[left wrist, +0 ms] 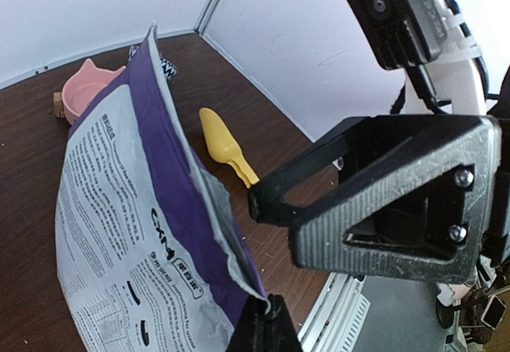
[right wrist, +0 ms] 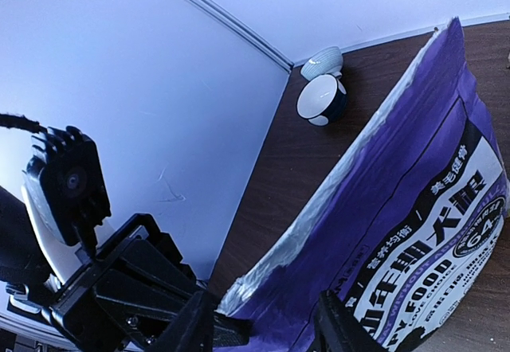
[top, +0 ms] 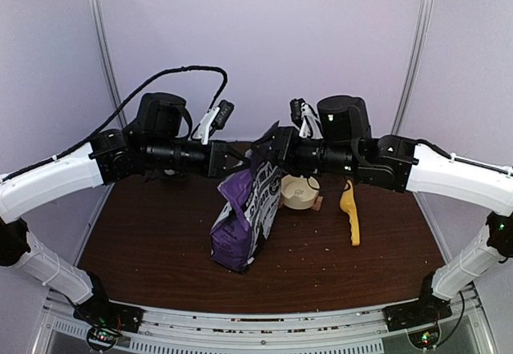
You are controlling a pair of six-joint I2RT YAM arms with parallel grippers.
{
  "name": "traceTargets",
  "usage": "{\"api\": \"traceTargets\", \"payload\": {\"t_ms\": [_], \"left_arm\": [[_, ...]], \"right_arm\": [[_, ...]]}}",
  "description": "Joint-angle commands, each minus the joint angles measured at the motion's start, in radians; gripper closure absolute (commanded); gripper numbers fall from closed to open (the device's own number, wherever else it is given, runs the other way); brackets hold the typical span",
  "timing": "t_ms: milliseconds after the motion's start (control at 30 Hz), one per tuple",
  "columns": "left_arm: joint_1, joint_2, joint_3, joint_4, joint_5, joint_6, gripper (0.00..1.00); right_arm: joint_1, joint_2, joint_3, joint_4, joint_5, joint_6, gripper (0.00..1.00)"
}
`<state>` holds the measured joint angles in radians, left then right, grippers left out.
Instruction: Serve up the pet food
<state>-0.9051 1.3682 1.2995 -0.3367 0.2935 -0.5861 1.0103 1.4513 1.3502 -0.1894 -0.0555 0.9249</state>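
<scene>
The purple pet food bag (top: 244, 218) with a white label stands upright at the table's middle. Its top is torn open, and no kibble shows. My left gripper (top: 240, 160) is shut on a corner of the bag's top edge, seen pinched in the left wrist view (left wrist: 271, 320). My right gripper (top: 258, 158) is open at the same top edge. In the right wrist view (right wrist: 264, 308) its fingers stand partway apart, with the bag (right wrist: 414, 232) between and beyond them. The bag's printed back (left wrist: 119, 209) fills the left wrist view.
A cream bowl (top: 298, 194) sits just right of the bag, and a yellow scoop (top: 350, 214) lies further right. A dark blue bowl (right wrist: 323, 97) and a pale ribbed bowl (right wrist: 323, 61) sit by the back wall.
</scene>
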Motion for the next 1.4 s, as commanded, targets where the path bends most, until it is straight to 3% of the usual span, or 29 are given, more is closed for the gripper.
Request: {"api": "traceTargets", "payload": {"t_ms": [0, 567, 733, 933, 1100, 1267, 1367], "left_arm": [[-0.017, 0.0, 0.0, 0.076, 0.045, 0.033, 1.0], [-0.02, 0.0, 0.01, 0.076, 0.059, 0.058, 1.0], [-0.02, 0.0, 0.011, 0.075, 0.062, 0.063, 1.0], [-0.02, -0.014, 0.024, 0.042, 0.014, 0.063, 1.0], [-0.02, -0.048, 0.042, 0.037, -0.048, 0.066, 0.69], [-0.02, -0.051, 0.1, -0.048, -0.17, 0.074, 0.56], [-0.02, -0.048, 0.119, -0.103, -0.256, 0.072, 0.55]], "right_arm": [[0.003, 0.027, 0.039, -0.024, 0.041, 0.003, 0.59], [-0.009, 0.073, 0.056, -0.01, 0.032, 0.015, 0.61], [-0.011, 0.079, 0.048, -0.009, 0.013, 0.017, 0.75], [-0.01, 0.056, 0.011, -0.001, 0.027, 0.015, 1.0], [-0.012, 0.032, -0.014, 0.006, 0.041, 0.008, 1.0], [-0.012, 0.029, -0.017, 0.004, 0.046, 0.0, 1.0], [-0.012, 0.031, -0.019, 0.003, 0.043, 0.0, 1.0]]}}
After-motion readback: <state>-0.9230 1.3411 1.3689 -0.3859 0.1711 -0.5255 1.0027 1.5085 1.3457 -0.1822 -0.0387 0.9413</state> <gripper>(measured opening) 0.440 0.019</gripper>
